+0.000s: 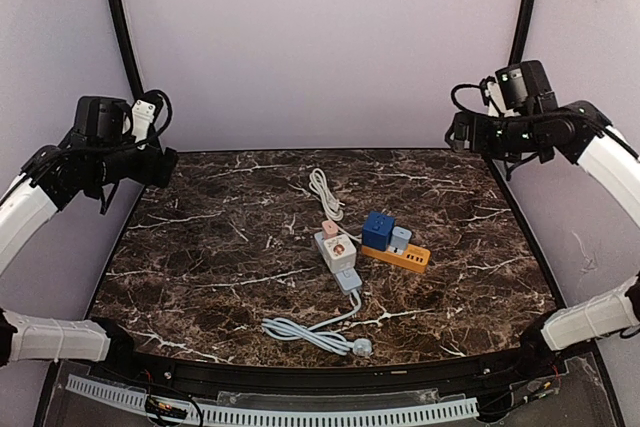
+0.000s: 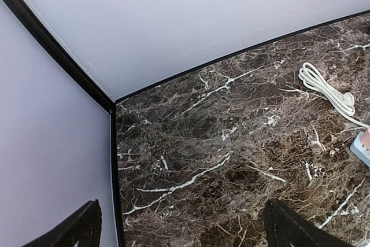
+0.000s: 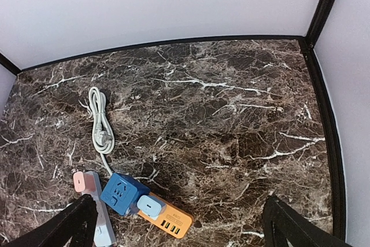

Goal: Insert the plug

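While open, right gripper [image 3: 180, 212] empty.

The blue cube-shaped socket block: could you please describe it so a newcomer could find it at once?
On the dark marble table, look right of centre at the cluster of power strips. The blue cube-shaped socket block stands at the left end of the flat orange power strip. Only it is deep blue and cubic.

You count one white strip [image 1: 337, 250], one orange strip [image 1: 398, 258], one blue cube [image 1: 377, 230], one pale-blue adapter [image 1: 401, 238], one white cord [image 1: 322, 190], one grey cord [image 1: 305, 332].
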`<state>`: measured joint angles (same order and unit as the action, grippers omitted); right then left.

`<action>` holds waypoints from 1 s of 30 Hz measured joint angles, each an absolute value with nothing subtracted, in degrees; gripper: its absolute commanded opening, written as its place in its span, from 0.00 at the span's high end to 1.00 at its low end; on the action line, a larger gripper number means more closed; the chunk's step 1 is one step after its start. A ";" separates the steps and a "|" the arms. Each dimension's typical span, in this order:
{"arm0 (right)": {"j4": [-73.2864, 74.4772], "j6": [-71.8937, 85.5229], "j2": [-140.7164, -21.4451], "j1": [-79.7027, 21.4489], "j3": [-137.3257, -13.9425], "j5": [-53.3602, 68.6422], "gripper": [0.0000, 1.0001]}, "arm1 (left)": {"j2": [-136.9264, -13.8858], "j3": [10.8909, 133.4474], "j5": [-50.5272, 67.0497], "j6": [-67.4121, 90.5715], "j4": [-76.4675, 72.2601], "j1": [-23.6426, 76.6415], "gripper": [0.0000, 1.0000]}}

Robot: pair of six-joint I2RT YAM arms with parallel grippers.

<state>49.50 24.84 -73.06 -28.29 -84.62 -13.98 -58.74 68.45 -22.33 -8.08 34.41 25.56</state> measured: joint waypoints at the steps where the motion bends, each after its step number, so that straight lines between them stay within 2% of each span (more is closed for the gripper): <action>1: 48.88 25.58 -71.20 -28.27 -83.07 -14.02 0.01 | -58.46 67.77 -21.26 -7.44 34.02 24.21 0.01; 7: 45.39 30.63 -60.38 -28.05 -72.66 -15.25 0.01 | -58.04 63.24 -14.70 -2.31 30.72 14.76 0.01; 16: 43.44 35.75 -49.43 -28.05 -64.86 -18.55 0.01 | -53.10 55.33 -8.60 6.46 21.78 11.92 0.01; 30: 40.47 38.74 -50.26 -28.05 -62.61 -18.41 0.01 | -50.94 54.39 -6.57 10.15 17.65 10.39 0.01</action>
<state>40.47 38.74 -50.26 -28.05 -62.61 -18.41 -50.94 54.39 -6.57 10.15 17.65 10.39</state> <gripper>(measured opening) 0.987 0.987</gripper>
